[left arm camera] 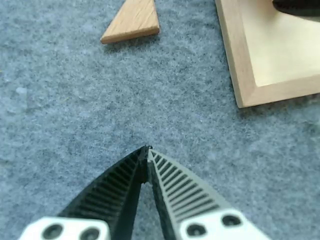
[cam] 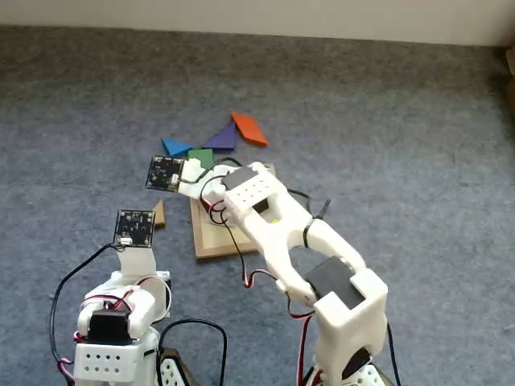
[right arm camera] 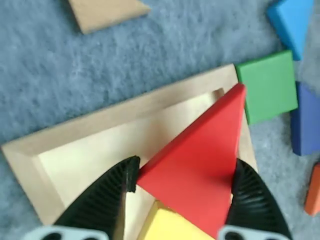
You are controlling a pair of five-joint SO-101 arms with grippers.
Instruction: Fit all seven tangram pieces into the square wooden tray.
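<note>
My right gripper [right arm camera: 185,172] is shut on a red triangle [right arm camera: 200,160], one finger on each side. The triangle hangs tilted over the square wooden tray [right arm camera: 115,117], its tip above the tray's corner rim. A yellow piece [right arm camera: 165,227] lies in the tray just beneath the red one. Beside that corner sit a green square [right arm camera: 267,85], a blue triangle [right arm camera: 295,22], a purple piece [right arm camera: 306,120] and an orange piece [right arm camera: 314,195]. A plain wooden piece [left arm camera: 132,22] lies on the carpet left of the tray [cam: 221,252]. My left gripper [left arm camera: 147,151] is shut and empty over bare carpet, short of the tray's near corner [left arm camera: 245,90].
Grey carpet covers the whole floor. In the high view the blue triangle [cam: 173,147], green square [cam: 201,157], purple triangle [cam: 221,139] and orange parallelogram [cam: 249,129] cluster just beyond the tray. The right arm [cam: 273,217] stretches over the tray and hides most of it.
</note>
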